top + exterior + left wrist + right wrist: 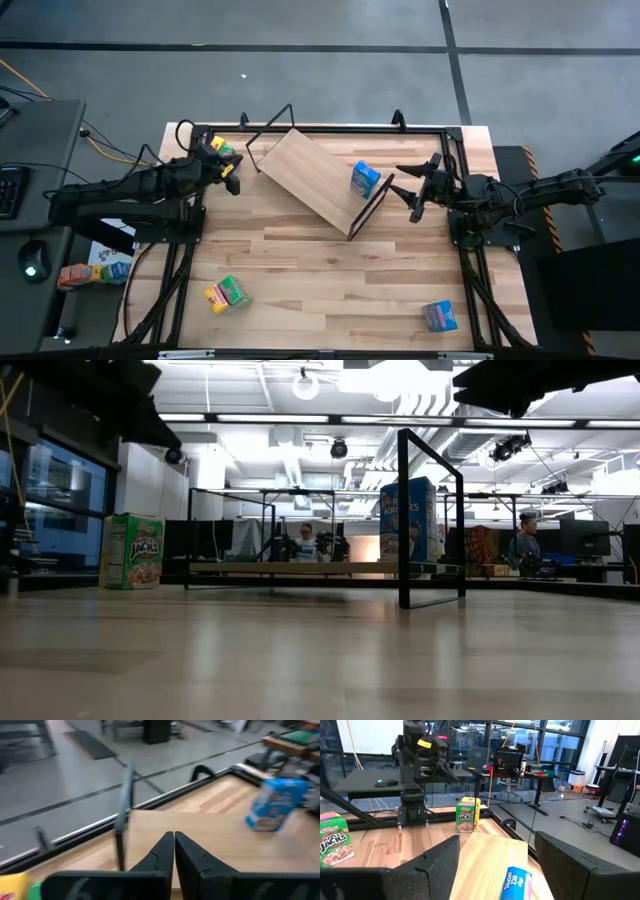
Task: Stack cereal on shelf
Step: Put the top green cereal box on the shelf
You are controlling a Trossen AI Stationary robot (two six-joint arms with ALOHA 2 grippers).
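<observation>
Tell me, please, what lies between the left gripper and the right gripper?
In the high view, the shelf lies between the left gripper and right gripper, with one blue cereal box on it.

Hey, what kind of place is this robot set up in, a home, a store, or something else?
Most likely a robotics lab or workshop, not a home or store. The wooden table stands on a bare grey floor, the low view shows an open ceiling with ducts and strip lights, and desks with monitors fill the room behind.

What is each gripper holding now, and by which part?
Nothing is held. The left gripper is shut on nothing, near the shelf; the right gripper is open beside it.
</observation>
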